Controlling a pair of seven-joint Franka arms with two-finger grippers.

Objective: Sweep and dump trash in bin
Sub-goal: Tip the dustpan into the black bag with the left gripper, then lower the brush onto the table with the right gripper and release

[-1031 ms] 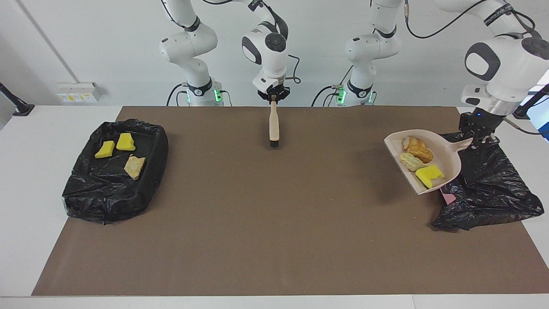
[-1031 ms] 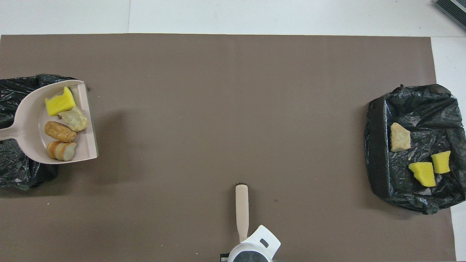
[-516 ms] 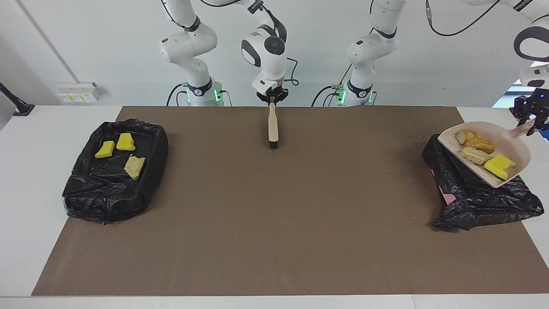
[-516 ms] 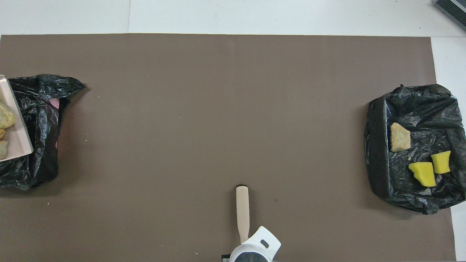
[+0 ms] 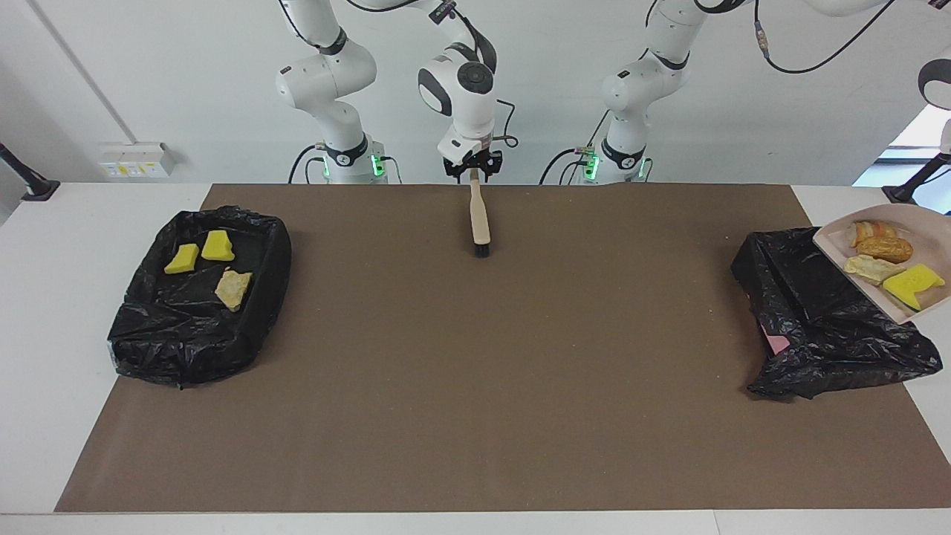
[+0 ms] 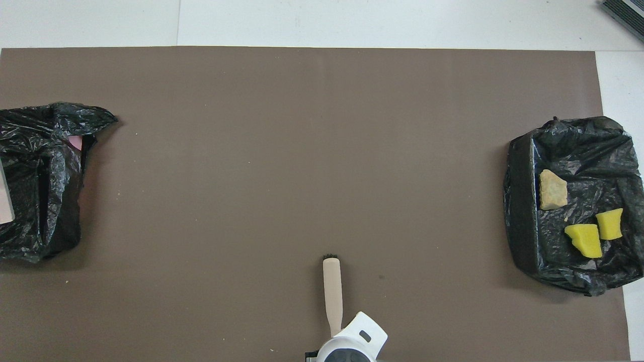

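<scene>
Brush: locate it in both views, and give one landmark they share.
Facing view: brush at top centre, on the mat near the robots' edge.
Overhead view: brush at bottom centre.
Shared landmark: black-lined bin holding yellow chunks, at the right arm's end.

Bright, even indoor light, both views sharp, with only faint soft shadows and no glare.

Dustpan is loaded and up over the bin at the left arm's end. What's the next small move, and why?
Probably tilt the beige dustpan lip-down over the black-lined bin: four scraps lie in it undumped, and its open lip overhangs the bin's mouth.
</scene>
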